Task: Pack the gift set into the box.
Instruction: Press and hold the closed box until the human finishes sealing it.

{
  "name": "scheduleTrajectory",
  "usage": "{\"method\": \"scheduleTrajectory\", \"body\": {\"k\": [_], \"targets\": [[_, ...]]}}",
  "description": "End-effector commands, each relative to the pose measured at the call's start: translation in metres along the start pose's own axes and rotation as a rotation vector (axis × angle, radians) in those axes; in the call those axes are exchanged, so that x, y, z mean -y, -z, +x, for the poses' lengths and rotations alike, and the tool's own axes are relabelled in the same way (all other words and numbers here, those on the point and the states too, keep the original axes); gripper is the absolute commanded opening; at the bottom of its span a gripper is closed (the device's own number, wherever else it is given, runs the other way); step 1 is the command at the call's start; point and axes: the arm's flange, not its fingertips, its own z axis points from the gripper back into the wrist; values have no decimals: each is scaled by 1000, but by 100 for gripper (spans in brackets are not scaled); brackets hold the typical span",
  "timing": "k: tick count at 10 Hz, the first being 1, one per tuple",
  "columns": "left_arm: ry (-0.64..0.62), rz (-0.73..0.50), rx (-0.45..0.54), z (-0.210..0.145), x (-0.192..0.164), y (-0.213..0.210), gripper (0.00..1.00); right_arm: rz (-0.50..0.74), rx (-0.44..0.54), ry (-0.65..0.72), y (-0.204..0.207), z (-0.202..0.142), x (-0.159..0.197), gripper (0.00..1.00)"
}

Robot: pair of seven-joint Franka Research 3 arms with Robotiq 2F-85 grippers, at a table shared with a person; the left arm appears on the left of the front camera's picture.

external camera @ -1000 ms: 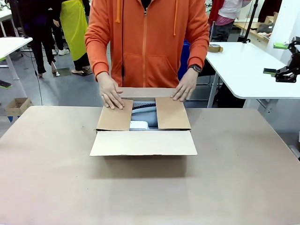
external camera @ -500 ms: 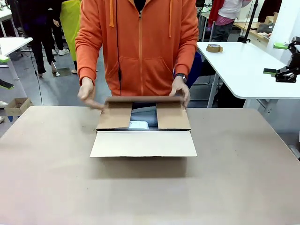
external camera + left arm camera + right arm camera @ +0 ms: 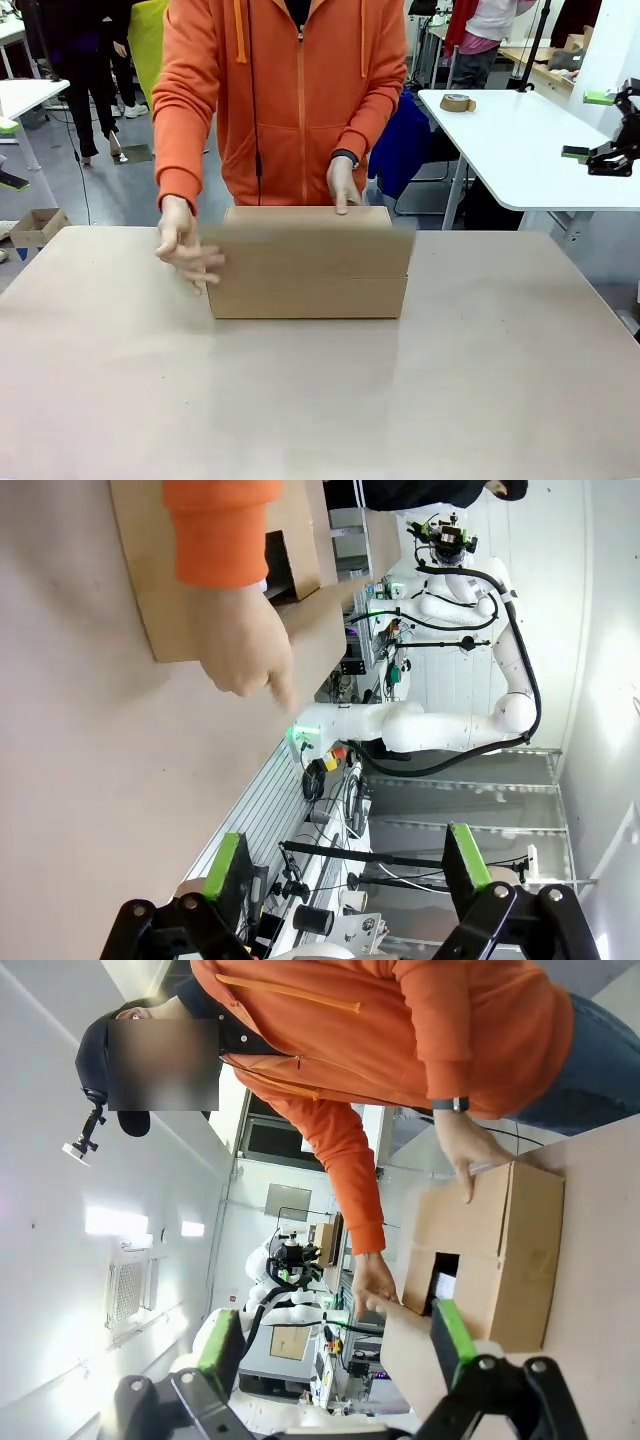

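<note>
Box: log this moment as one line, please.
box on table | near flap raised | person: hand at flap, other hand on far edge | left gripper open | right gripper open

A wide table [image 3: 320, 400] with a plain light-brown top stretches across the front view. A brown cardboard box [image 3: 308, 270] stands on it, midway across the table and close to the far edge. The box rests flat on its base, wider than tall, with a long side facing the near edge. Its near flap stands raised and blurred.
</note>
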Motion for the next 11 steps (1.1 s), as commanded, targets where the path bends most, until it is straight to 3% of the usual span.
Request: {"method": "scheduleTrajectory", "body": {"k": [1,11], "targets": [[-1,2,-6,-6,3,1,100,-13,-4,9,0,-1,-3,100],[-1,2,-6,-6,3,1,100,-13,-4,9,0,-1,-3,100]]}}
